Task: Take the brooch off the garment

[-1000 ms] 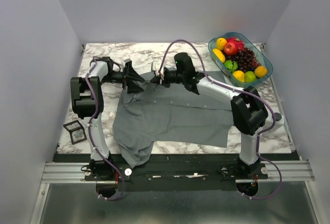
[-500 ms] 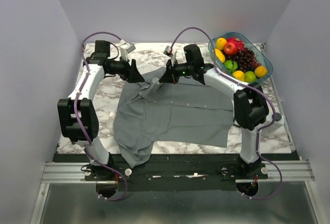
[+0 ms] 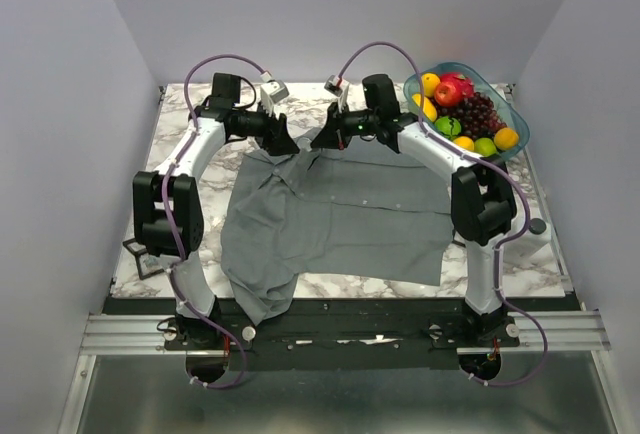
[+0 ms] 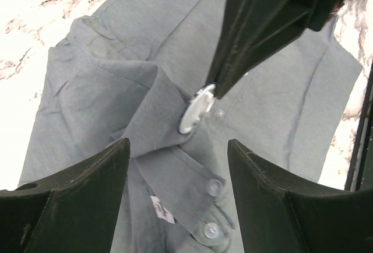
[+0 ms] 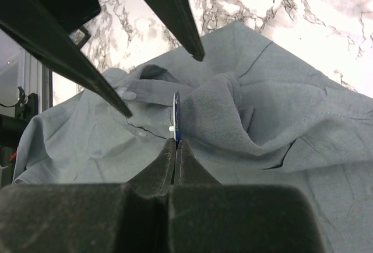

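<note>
The grey shirt (image 3: 330,219) lies spread on the marble table, collar toward the far edge. My right gripper (image 3: 320,139) is shut on the brooch at the collar. In the right wrist view the brooch (image 5: 176,113) shows edge-on as a thin blue disc between my shut right gripper (image 5: 176,141). In the left wrist view the brooch (image 4: 195,108) shows its pale back against the collar (image 4: 154,119), held by the right gripper (image 4: 213,87). My left gripper (image 4: 178,148) is open just over the button placket, facing the right one (image 3: 282,140).
A blue bowl of fruit (image 3: 500,99) stands at the far right corner. A black wire-frame cube (image 3: 140,254) sits at the table's left edge, partly behind the left arm. The left gripper's fingers (image 5: 169,8) hang close above the collar in the right wrist view.
Both grippers have moved toward the far edge of the table, staying close together. The shirt's collar end lies about where it was.
</note>
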Available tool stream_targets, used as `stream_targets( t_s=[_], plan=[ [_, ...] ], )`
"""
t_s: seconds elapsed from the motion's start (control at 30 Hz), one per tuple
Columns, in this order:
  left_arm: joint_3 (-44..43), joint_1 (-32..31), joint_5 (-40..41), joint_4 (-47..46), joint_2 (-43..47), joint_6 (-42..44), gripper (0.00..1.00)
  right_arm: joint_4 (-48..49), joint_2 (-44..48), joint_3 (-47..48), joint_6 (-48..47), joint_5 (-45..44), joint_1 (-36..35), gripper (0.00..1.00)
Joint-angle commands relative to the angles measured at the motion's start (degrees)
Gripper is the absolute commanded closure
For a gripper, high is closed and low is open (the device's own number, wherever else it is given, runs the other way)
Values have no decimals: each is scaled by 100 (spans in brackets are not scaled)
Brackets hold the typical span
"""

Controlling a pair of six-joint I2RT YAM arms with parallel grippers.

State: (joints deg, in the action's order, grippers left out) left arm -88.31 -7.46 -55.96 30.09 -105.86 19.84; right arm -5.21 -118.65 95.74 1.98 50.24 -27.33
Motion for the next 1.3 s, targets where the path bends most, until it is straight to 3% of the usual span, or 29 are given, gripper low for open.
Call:
stream_targets(
  t_s=[0.0,0.3,0.43,0.57,0.6,0.8,1.27],
  plan=[
    [-64,8,-292,-107,-198,100,25,-85,-202,330,13,109,17,100],
    [-20,17,-1039,-1452,-602,-1507,44,-770,-659,1113,-75,294,105,99],
    [-90,26,-1127,-1523,-690,-1640,53,-823,-668,1148,-84,197,123,99],
    [-107,61,-1329,-1699,-795,-1957,73,-841,-677,1183,-92,153,132,99],
    [-142,61,-1355,-1699,-830,-1966,74,-841,-677,1192,-110,136,132,99],
    [-133,61,-1347,-1822,-866,-2194,68,-859,-686,1175,-110,144,132,100],
    [-248,17,-1382,-1778,-997,-2282,68,-850,-668,1148,-84,92,132,100]
  ],
)
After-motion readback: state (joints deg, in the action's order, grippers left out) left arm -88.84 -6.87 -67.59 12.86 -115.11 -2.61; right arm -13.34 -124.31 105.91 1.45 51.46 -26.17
